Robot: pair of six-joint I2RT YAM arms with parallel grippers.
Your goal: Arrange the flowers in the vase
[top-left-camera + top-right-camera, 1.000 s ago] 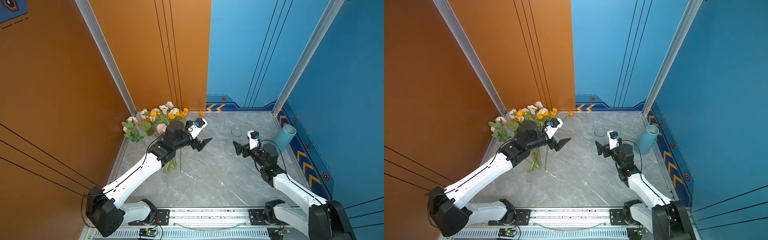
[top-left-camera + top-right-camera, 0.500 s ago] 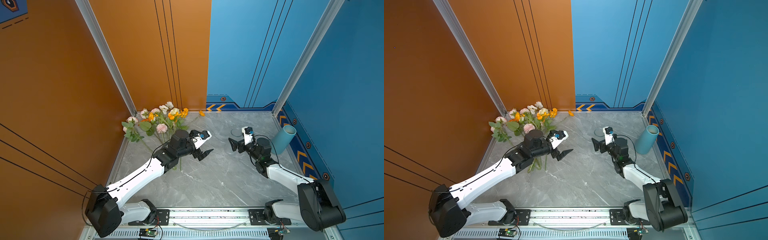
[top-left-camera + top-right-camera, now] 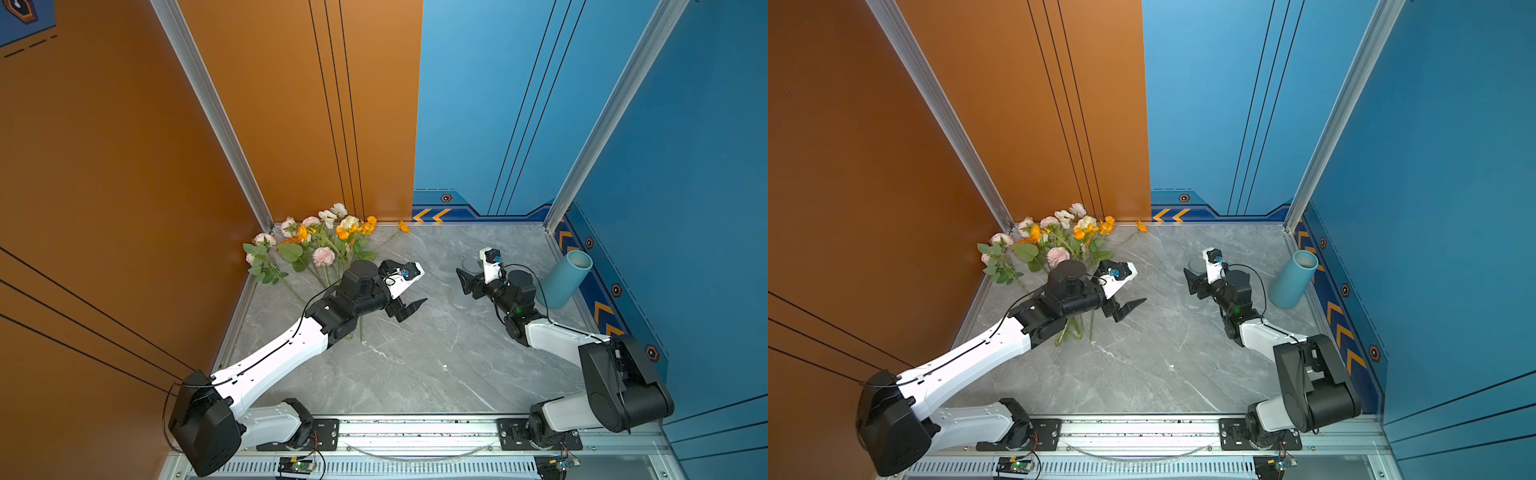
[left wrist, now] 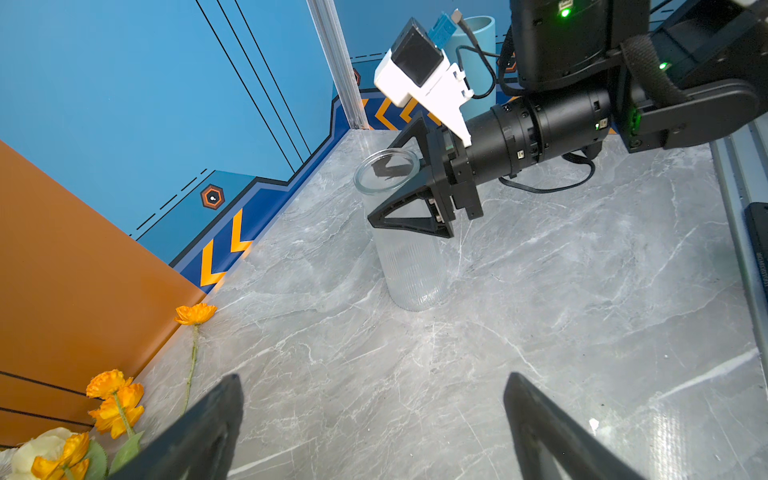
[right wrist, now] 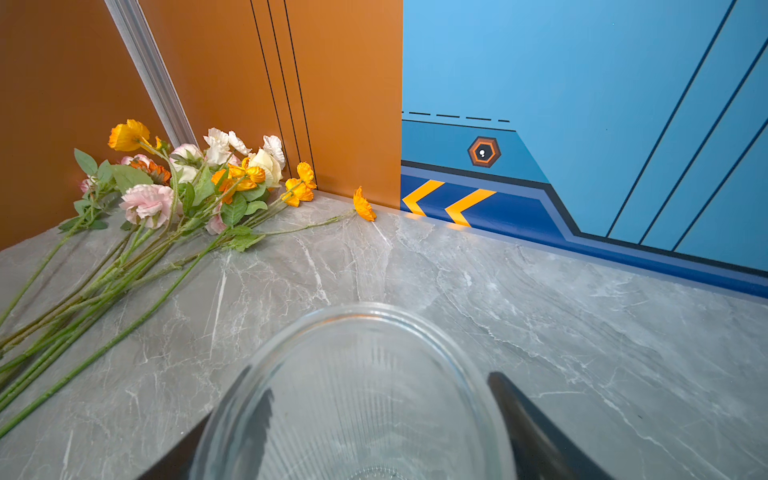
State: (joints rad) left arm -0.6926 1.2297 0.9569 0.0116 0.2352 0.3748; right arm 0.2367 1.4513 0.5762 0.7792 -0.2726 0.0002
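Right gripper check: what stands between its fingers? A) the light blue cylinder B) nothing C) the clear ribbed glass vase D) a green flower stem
C: in the right wrist view the right gripper has a finger on each side of the clear ribbed glass vase.

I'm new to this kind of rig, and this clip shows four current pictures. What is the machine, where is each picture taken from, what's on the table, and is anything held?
These are two robot arms, each ending in a two-fingered gripper. Two pictures look down from one overhead stereo camera; the other two come from cameras on the arms' wrists. On the grey table lie the flowers, in the far corner, on the left in both top views. A clear glass vase stands upright, and a blue tube stands by the wall on the right. The left gripper is open and empty. The right gripper has its jaws either side of the vase; whether they press it I cannot tell.
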